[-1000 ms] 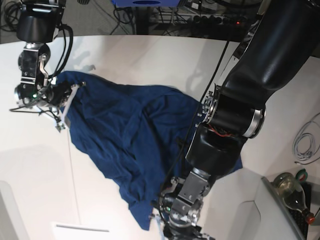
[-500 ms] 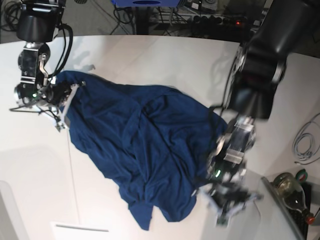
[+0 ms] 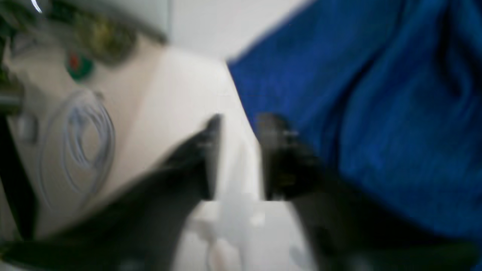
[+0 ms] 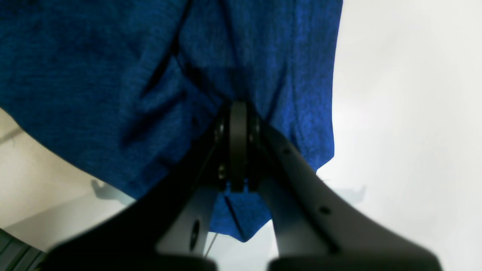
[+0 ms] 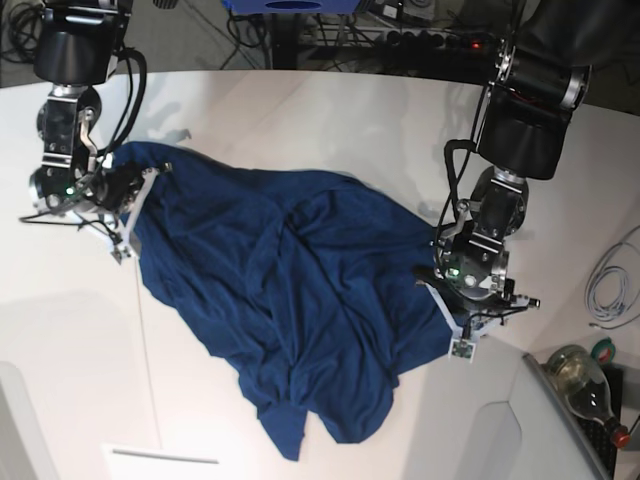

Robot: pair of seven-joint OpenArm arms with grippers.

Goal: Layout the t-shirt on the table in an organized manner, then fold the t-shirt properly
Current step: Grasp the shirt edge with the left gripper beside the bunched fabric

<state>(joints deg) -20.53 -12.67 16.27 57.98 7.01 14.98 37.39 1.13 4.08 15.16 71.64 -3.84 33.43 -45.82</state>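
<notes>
The crumpled dark navy fabric t-shirt (image 5: 285, 300) sprawls across the white tabletop (image 5: 300, 110) between both arms: right gripper (image 4: 238, 150) pinches its far corner, while left gripper (image 3: 237, 158), parted and empty, sits just beside its opposite edge.

Left wrist view motion-blurred; cable coil (image 3: 79, 139) smeared, bottle (image 5: 590, 385) cut by edge.
</notes>
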